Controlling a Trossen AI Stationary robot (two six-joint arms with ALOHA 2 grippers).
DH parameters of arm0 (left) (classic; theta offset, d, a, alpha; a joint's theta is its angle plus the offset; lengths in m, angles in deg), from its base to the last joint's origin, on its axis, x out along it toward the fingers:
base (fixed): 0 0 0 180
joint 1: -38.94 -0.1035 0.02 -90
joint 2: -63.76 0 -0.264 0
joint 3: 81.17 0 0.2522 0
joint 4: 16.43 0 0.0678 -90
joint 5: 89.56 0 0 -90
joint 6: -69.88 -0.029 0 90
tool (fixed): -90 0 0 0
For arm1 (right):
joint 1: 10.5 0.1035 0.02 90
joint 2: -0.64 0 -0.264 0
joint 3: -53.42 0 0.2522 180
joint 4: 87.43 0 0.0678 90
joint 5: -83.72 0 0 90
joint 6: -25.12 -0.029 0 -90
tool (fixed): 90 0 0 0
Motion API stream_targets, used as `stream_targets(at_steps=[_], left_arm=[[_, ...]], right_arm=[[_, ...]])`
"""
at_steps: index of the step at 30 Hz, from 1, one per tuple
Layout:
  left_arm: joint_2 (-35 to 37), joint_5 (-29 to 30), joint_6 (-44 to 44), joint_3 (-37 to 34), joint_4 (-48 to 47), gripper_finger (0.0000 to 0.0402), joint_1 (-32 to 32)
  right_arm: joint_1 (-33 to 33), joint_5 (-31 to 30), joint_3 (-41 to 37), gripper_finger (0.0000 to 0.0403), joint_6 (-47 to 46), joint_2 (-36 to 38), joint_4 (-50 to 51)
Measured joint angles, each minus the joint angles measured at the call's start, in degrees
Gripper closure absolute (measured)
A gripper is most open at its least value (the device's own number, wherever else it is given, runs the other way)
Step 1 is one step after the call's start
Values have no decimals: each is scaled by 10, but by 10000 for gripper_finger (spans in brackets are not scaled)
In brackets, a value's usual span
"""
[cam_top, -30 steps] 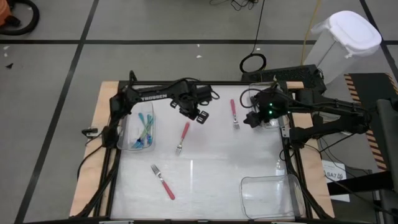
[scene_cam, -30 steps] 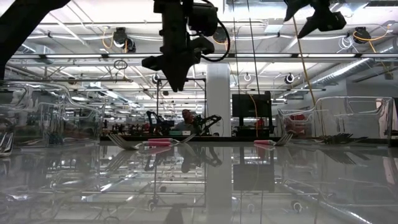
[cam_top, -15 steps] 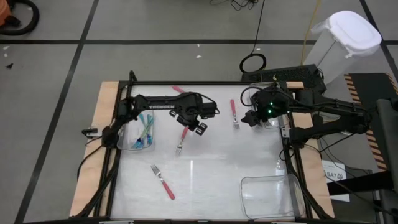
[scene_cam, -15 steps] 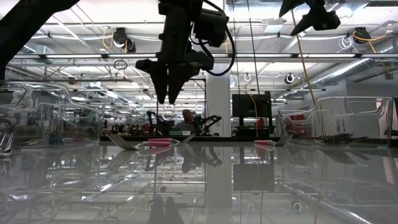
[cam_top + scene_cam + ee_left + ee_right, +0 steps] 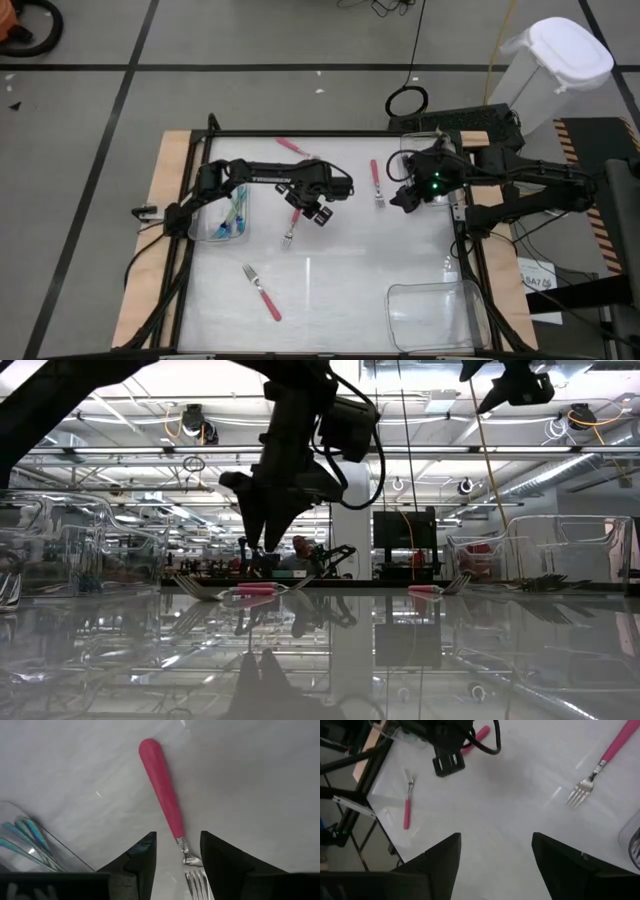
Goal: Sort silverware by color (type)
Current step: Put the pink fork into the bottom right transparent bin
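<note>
Lying loose on the white table (image 5: 340, 290) are four pink-handled forks: one mid-frame (image 5: 292, 222), one near the top edge (image 5: 292, 147), one right of centre (image 5: 376, 184), one lower left (image 5: 262, 292). Teal forks (image 5: 234, 212) fill the left bin (image 5: 222, 235). Hovering above the mid-frame fork, the left gripper (image 5: 307, 208) is partly spread, holding nothing. Upper right, the right gripper (image 5: 400, 197) hangs wide apart and empty.
</note>
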Motion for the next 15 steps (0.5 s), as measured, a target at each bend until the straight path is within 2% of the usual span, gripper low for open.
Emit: stream_targets(at_steps=[3, 8, 15], left_arm=[[4, 7, -10, 0, -30, 249, 3], [45, 77, -42, 0, -43, 249, 16], [75, 79, -47, 0, -40, 249, 25]], right_arm=[[9, 1, 0, 161, 6, 0, 7], [22, 1, 0, 161, 12, 0, 7], [40, 1, 0, 161, 12, 1, 7]])
